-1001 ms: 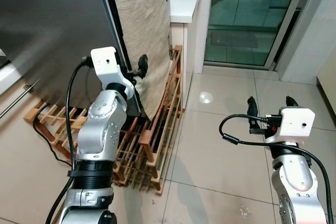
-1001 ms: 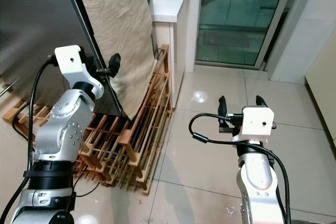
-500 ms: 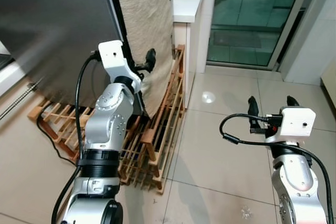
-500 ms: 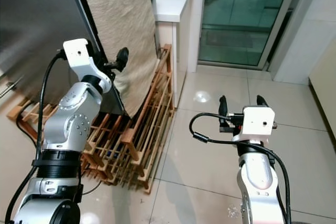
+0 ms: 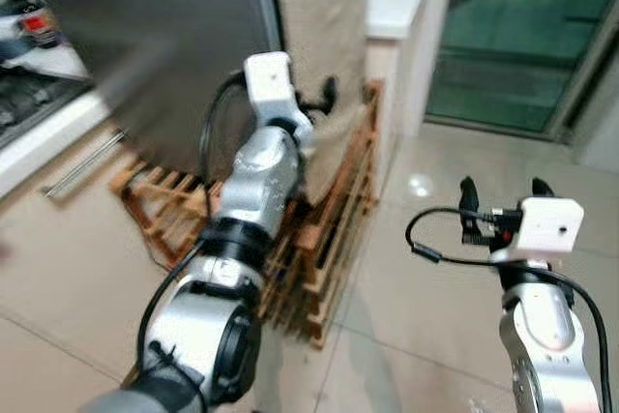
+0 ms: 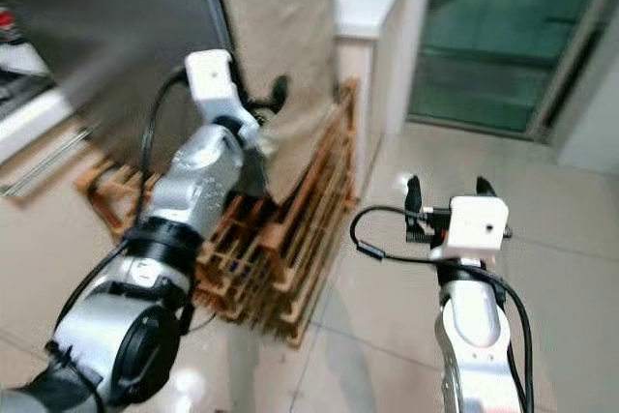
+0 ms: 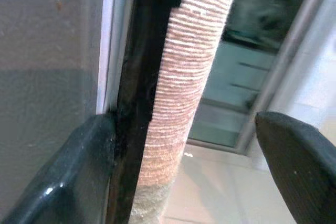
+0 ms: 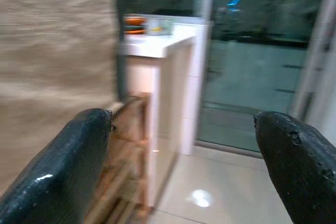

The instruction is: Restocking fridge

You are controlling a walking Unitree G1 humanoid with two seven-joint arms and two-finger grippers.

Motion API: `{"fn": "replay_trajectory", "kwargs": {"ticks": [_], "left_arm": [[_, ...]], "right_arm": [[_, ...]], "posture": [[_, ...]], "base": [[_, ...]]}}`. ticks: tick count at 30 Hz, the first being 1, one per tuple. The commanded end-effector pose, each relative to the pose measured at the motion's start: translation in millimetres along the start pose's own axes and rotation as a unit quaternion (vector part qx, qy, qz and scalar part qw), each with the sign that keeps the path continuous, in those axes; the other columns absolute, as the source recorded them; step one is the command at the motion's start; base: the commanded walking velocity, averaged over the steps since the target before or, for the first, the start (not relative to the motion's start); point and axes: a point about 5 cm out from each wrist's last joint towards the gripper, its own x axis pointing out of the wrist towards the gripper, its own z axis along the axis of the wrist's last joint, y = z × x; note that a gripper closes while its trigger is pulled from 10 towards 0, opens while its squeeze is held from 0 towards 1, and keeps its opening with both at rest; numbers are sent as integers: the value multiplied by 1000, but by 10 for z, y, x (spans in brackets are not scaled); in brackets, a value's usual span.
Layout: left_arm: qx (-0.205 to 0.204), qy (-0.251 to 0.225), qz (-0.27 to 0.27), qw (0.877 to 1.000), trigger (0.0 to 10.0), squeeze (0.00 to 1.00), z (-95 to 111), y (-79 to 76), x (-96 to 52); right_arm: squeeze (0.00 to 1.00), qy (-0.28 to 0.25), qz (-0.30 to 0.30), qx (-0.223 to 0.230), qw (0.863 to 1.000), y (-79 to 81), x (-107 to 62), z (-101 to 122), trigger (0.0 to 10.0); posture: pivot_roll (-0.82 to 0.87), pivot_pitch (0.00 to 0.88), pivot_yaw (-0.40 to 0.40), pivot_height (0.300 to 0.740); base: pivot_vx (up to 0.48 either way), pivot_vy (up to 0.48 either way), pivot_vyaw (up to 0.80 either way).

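The dark grey fridge side (image 5: 145, 36) stands at the upper left, blurred. My left gripper (image 5: 319, 103) is stretched out to the door's left edge and is open. In the left wrist view one finger (image 7: 79, 171) lies against the grey fridge side, the other finger (image 7: 299, 166) stands far off, and the black door edge (image 7: 139, 77) and a burlap cloth (image 7: 194, 66) lie between them. My right gripper (image 5: 503, 189) hangs open over the tiled floor with nothing between its fingers (image 8: 68, 166).
The burlap cloth (image 5: 324, 16) hangs over the front of the door above a slatted wooden rack (image 5: 329, 229). A white counter (image 5: 401, 2) and a glass sliding door (image 5: 522, 36) lie behind. At the left are a worktop (image 5: 39, 113) and a metal bar handle (image 5: 82, 163). Tiled floor (image 5: 406, 268) lies before me.
The camera has swung left, shifting the whole scene right and blurring it. My left arm has stretched further forward along the fridge door's edge. The right gripper has moved along with the camera.
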Motion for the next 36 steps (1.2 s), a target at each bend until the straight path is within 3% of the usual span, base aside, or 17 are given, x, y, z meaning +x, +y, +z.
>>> {"fn": "replay_trajectory", "kwargs": {"ticks": [1,4,5,6,8,9,11,13,16,18,21,24,25,26,28,32,36], "left_arm": [[-49,5,-160,986,10000,0,5,-785,158],[-88,5,-229,970,10000,0,-13,-1094,148],[-125,-6,-345,930,10000,0,14,-1487,50],[-125,-6,-345,930,10000,0,14,-1487,50],[-159,-13,-484,860,10000,0,80,-1827,-159],[-159,-13,-484,860,10000,0,80,-1827,-159],[-164,-21,-564,809,10000,0,137,-1932,-320],[-173,-27,-581,795,10000,0,194,-1899,-352],[-156,-54,-545,822,10000,0,336,-1682,-290],[-90,-81,-474,872,10000,0,411,-1308,-305],[-83,-81,-437,892,10000,0,421,-1052,-351],[-50,-79,-310,946,10000,0,403,-394,-490],[-50,-79,-310,946,10000,0,403,-394,-490],[-37,-81,-204,975,10000,0,377,27,-593],[-32,-82,-100,991,10000,0,338,374,-695],[4,-62,88,994,10000,0,192,901,-926],[100,-8,260,960,10000,0,-4,1308,-1316]], "right_arm": [[247,3,-6,1,1000,15,-19,-23,10000],[251,8,-11,1,1000,5,-44,-48,10000],[247,12,-13,0,1000,-2,-72,-69,10000],[247,12,-13,0,1000,-2,-72,-69,10000],[251,19,-15,-2,1000,-16,-98,-102,10000],[251,19,-15,-2,1000,-16,-98,-102,10000],[247,25,-13,-5,1000,-27,-106,-134,10000],[243,29,-10,-6,1000,-33,-99,-156,10000],[247,29,-2,-6,1000,14,-59,-159,10000],[251,24,-3,-2,1000,37,-28,-141,10000],[247,25,-9,3,1000,29,-21,-145,10000],[227,34,-25,14,999,-10,2,-185,10000],[227,34,-25,14,999,-10,2,-185,10000],[227,40,-29,22,999,-35,46,-207,10000],[224,45,-33,33,998,-57,94,-224,10000],[231,69,-55,95,992,-95,210,-276,10000],[239,83,-52,131,987,-66,350,-272,10000]], "posture": [[-265,0,156,740],[-277,0,162,740],[-288,0,161,740],[-288,0,161,740],[-290,0,159,740],[-290,0,159,740],[-279,0,148,740],[-272,0,143,740],[-249,0,134,740],[-226,0,134,740],[-214,0,134,740],[-182,0,126,740],[-182,0,126,740],[-157,0,119,740],[-138,0,114,740],[-118,0,106,740],[-106,0,92,740]], "base": [[0,0,0],[0,0,0],[0,0,0],[0,0,0],[0,0,0],[0,0,0],[0,0,0],[0,0,0],[0,0,0],[0,0,0],[0,0,0],[0,0,0],[0,0,0],[0,0,0],[0,0,0],[0,0,108],[0,0,753]]}}
